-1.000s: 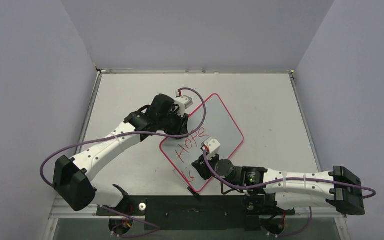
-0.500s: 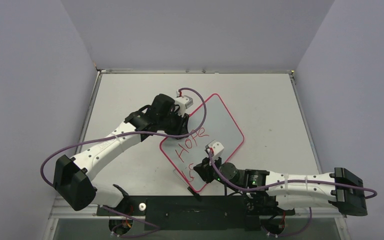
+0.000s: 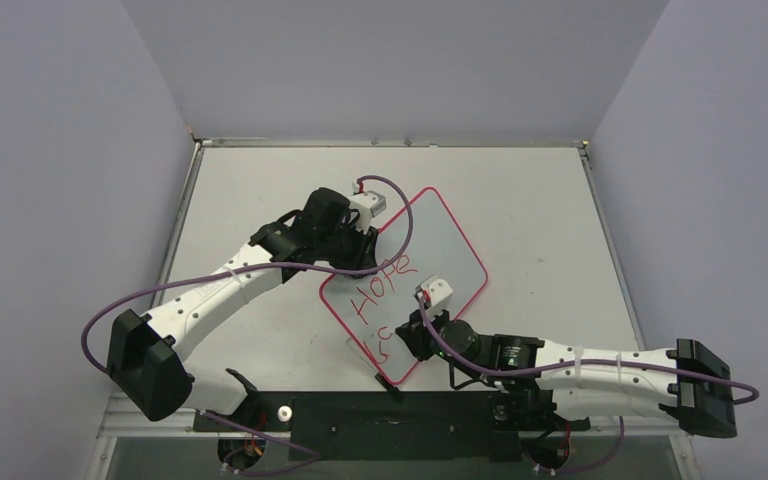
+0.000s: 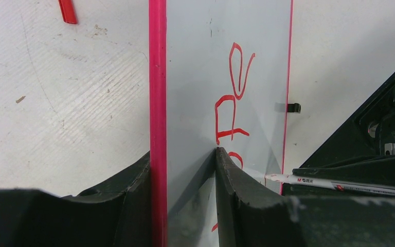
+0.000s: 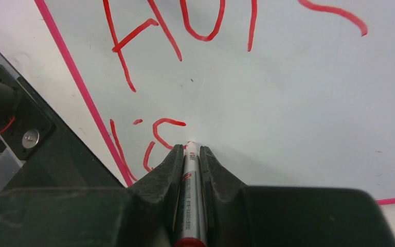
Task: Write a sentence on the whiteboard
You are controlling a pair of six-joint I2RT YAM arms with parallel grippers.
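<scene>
The whiteboard (image 3: 440, 240), glossy white with a red-pink rim (image 4: 158, 77), lies slantwise on the table. The sentence in red reads "HOPE" (image 3: 380, 285), with two or three more letters (image 5: 159, 134) on a second line below. My right gripper (image 5: 190, 149) is shut on a silver marker (image 5: 190, 195) with a red end, its tip touching the board just right of the second line. My left gripper (image 4: 182, 152) holds the board by its far-left rim. One of its fingertips (image 4: 223, 159) rests on the white surface and the other sits behind the board.
A small red piece (image 4: 67, 10) lies on the tabletop beyond the board. A little black clip (image 4: 293, 107) sits by the board's opposite edge. The black base plate (image 3: 410, 410) runs along the near edge, and grey walls close in both sides.
My right gripper has shifted slightly to the right with the marker, and a curved red stroke has been added to the second line. The left arm has stayed put.
</scene>
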